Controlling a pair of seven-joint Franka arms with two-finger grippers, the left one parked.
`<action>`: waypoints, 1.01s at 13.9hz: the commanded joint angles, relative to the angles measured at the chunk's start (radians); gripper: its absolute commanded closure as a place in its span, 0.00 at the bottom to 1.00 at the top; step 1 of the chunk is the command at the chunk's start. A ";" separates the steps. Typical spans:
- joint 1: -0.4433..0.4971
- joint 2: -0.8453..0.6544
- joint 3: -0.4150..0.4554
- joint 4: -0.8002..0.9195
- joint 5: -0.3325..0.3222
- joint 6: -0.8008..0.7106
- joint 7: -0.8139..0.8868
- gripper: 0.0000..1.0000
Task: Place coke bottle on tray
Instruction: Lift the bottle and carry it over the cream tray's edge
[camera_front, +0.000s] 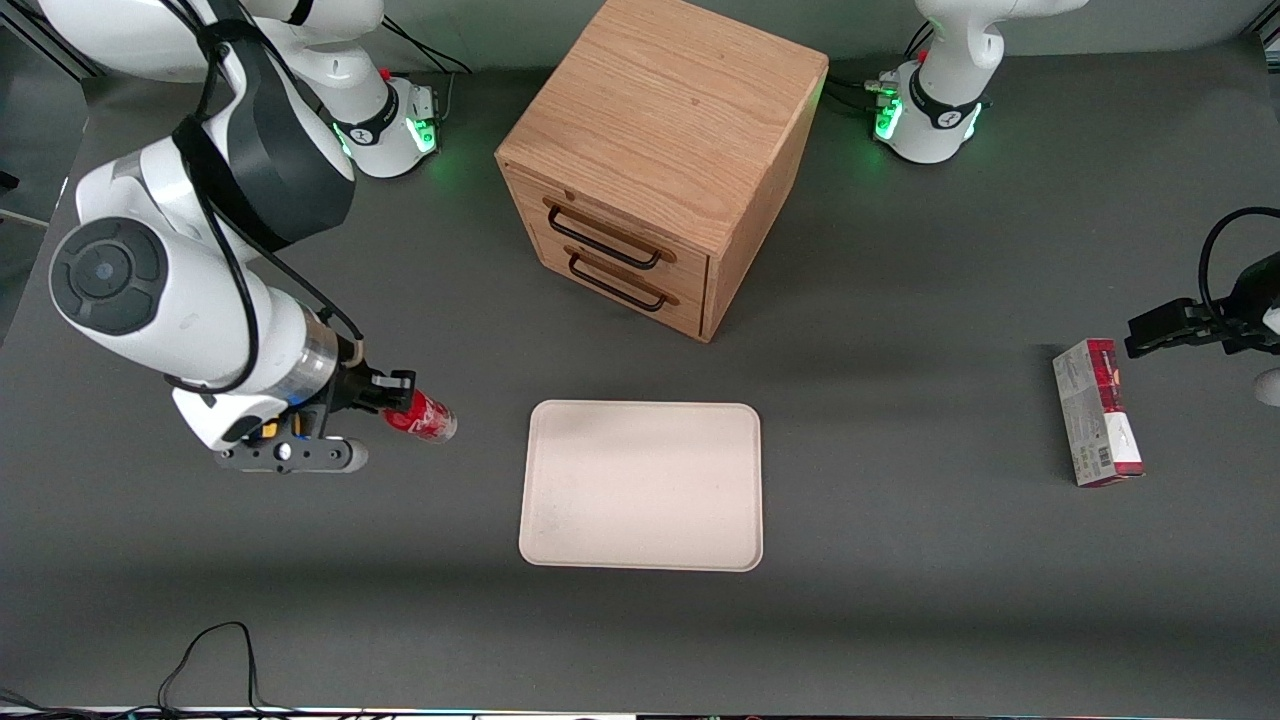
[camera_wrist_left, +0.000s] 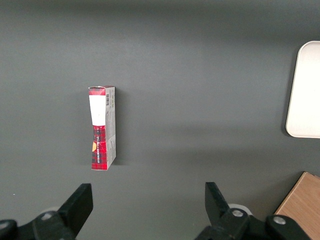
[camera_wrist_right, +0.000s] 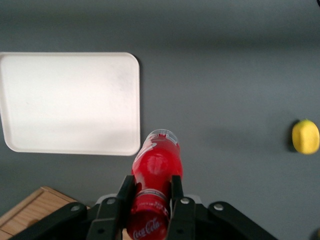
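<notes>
While the claw (camera_wrist_right: 150, 196) grips the coke bottle (camera_front: 420, 415) lying sideways above the table (camera_front: 900, 560), just beside the tray (camera_front: 642, 485) toward the working arm's end, releasing it on its side risks a roll off the low rim.

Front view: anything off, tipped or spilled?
Nothing spilled or damaged. The carton lies flat on the table toward the parked arm's end. The pincer is shut on the bottle, held tilted beside the bare tray. Cabinet drawers are closed.
</notes>
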 joint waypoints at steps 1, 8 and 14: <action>0.055 0.168 0.069 0.258 -0.101 -0.036 0.086 1.00; 0.091 0.403 0.145 0.309 -0.238 0.235 0.105 1.00; 0.092 0.463 0.140 0.246 -0.266 0.335 0.095 1.00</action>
